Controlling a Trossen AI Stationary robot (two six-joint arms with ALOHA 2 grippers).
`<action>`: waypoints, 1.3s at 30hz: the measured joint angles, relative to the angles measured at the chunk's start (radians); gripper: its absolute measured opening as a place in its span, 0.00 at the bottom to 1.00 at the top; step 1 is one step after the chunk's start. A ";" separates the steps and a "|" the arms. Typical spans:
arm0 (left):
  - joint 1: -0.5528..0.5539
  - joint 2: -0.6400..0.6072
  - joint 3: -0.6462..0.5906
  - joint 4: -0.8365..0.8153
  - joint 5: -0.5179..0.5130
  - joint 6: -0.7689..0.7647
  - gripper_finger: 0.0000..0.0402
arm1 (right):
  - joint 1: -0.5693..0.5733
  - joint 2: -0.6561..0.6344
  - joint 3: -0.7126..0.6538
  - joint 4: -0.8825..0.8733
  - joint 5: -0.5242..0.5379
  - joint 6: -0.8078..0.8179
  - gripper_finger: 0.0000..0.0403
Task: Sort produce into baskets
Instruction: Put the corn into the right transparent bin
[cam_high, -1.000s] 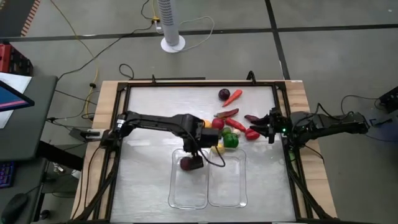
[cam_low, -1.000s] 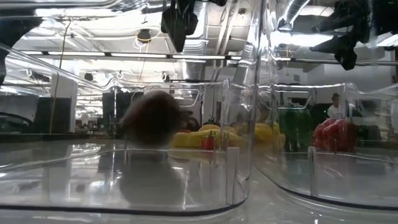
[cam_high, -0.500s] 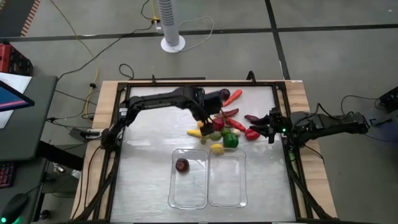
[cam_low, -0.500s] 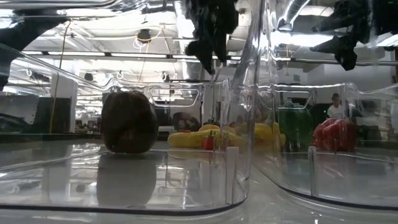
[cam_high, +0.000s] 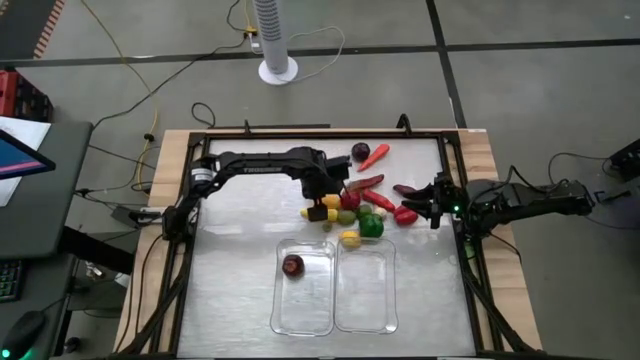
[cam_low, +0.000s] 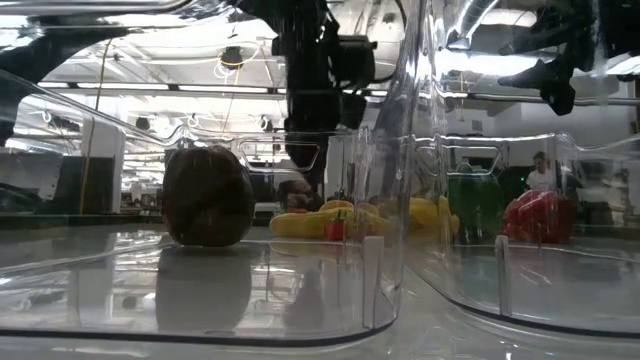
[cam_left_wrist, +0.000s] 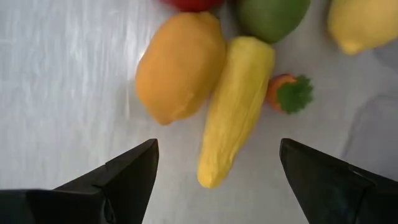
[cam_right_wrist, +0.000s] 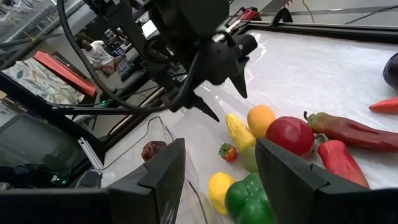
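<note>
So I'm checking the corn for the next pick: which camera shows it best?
The left wrist view: the corn fills the frame between the open left claw. The high view shows only a small yellow sliver, the right wrist view a partial glimpse, the low view a blur through plastic.

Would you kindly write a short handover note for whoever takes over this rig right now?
Left gripper: open, empty, above the yellow corn and orange fruit in the pile.
Right gripper: open, empty, waiting at the table's right edge beside the red pepper.
Done: one dark red round fruit lies in the left basket.
Left: right basket holds nothing; the other produce lies on the table, including the green pepper.
</note>
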 joint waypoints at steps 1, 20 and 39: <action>-0.003 0.000 -0.014 0.011 -0.007 0.011 0.80 | 0.000 0.000 0.000 0.000 0.002 0.000 0.55; -0.053 -0.003 -0.218 0.184 -0.095 -0.035 0.63 | 0.000 0.000 0.000 0.000 0.046 0.000 0.55; -0.050 -0.110 -0.215 0.178 -0.112 -0.117 0.17 | 0.000 0.000 0.000 0.005 0.050 -0.004 0.55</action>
